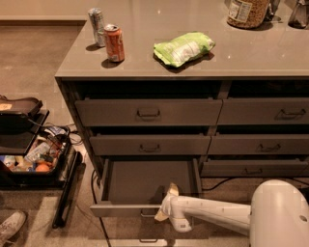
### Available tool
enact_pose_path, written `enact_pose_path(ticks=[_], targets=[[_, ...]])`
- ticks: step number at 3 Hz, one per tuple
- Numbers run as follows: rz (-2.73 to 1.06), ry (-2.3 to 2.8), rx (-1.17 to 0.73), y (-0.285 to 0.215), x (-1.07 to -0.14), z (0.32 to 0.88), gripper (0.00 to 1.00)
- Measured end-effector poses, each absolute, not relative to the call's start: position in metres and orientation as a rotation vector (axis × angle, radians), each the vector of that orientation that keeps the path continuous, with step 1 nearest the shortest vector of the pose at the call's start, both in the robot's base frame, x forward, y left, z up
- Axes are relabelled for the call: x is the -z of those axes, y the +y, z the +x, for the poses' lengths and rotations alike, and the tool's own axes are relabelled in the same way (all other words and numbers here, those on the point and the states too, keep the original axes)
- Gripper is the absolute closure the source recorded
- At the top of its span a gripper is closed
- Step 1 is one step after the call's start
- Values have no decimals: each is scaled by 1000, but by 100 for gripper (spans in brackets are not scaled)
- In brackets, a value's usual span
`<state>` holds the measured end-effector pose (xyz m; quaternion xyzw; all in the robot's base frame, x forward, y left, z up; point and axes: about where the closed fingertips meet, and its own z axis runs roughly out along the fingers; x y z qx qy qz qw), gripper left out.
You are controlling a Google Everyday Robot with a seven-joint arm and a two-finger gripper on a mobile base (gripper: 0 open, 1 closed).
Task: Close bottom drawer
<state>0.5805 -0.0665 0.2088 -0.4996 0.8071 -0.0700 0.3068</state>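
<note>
The bottom drawer of the left stack is pulled far out; its inside looks empty and its low front faces me with a small metal handle at its middle. My gripper is at the end of a white arm coming from the lower right. It sits at the drawer's front edge, just right of the handle, with one tan finger over the drawer's inside and the other below the front.
Two drawers above are shut, as is the right stack. On the counter stand an orange can, a silver can, a green bag and a jar. A black bin of items sits on the floor to the left.
</note>
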Motion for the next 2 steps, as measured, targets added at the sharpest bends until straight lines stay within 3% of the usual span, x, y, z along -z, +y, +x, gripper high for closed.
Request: enact_pose_path(ticks=[2], targets=[[-1308,2096,120,-68,-207,587,0]])
